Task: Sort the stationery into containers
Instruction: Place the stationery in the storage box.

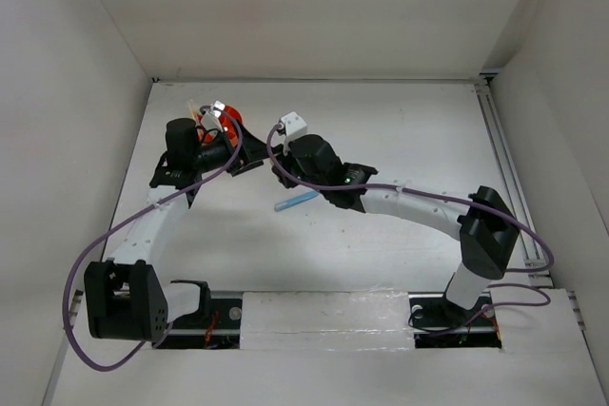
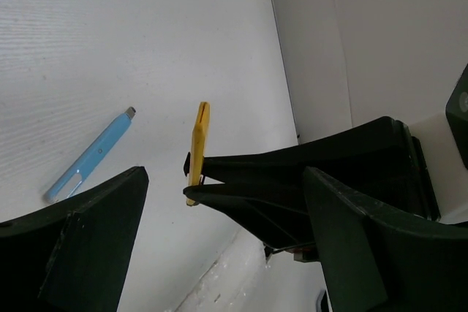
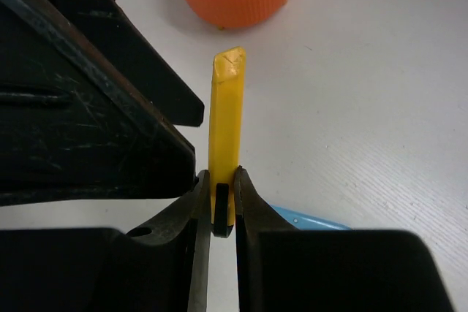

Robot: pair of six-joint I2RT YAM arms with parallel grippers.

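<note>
From above, you are seeing both arms reaching toward the far left of the table (image 1: 400, 130). The left arm (image 1: 152, 221) is covering most of the tub (image 1: 206, 128), and the right arm (image 1: 419, 204) is coming in from the right, its wrist near the tub. A blue pen (image 1: 296, 201) is lying on the table just beside that wrist, on the near side; neither hand is on it.

In the left wrist view, the left hand (image 2: 224, 174) is standing wide, gripping nothing. The right hand (image 2: 191, 179) is poking into that gap, pinching a yellow pen (image 2: 199, 129) by one end. The blue pen is lying flat, off to the left.

In the right wrist view, you are looking along the yellow pen. The right hand is narrow, clamping its near end, and its long axis is pointing straight ahead. The tub is sitting ahead and slightly right of the tip, apart from it, with a divider showing inside. The left hand's black bulk is crowding the left side, just beside the pen. So the right hand is doing the carrying. I judge the coming move is turning on the left hand closing on the yellow pen before the right hand lets go.
</note>
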